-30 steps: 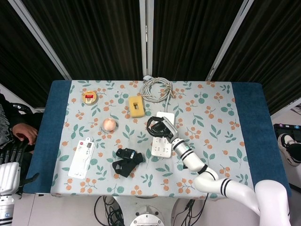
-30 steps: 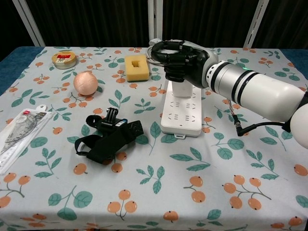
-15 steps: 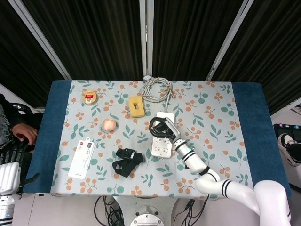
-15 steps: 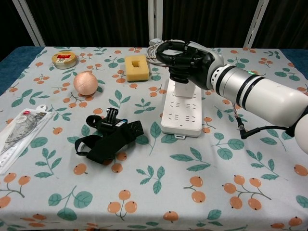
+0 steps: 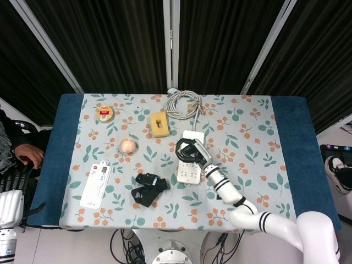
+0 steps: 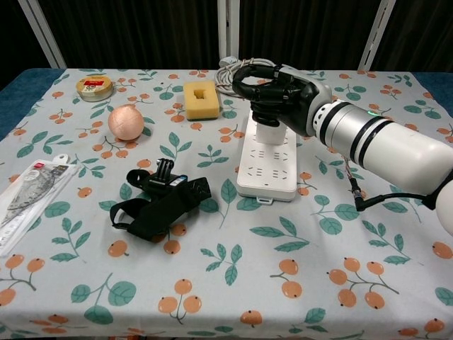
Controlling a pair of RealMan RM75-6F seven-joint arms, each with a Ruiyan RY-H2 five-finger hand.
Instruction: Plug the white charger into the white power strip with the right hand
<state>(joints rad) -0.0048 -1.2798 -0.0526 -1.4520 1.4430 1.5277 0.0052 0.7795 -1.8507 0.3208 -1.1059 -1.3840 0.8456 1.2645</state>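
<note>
The white power strip (image 6: 267,170) lies lengthwise in the middle of the floral tablecloth, also seen from above as the power strip (image 5: 188,171). My right hand (image 6: 273,93) hovers over its far end with dark fingers curled around the top of the white charger (image 6: 267,132). The charger stands upright with its base against the strip's far sockets; its prongs are hidden. From the head view the right hand (image 5: 190,149) covers the charger. My left hand (image 5: 13,176) hangs off the table's left edge, fingers apart and holding nothing.
A yellow sponge (image 6: 199,98) and a coiled cable (image 5: 183,103) lie behind the strip. Left of it are a pinkish ball (image 6: 126,122), a black strap mount (image 6: 164,200), a round tin (image 6: 94,86) and a flat packet (image 6: 28,193). A person's hand (image 5: 30,155) rests beyond the left edge.
My right hand has shifted slightly right and toward the near side, with the charger still on the strip's far end. The left hand has stayed still.
</note>
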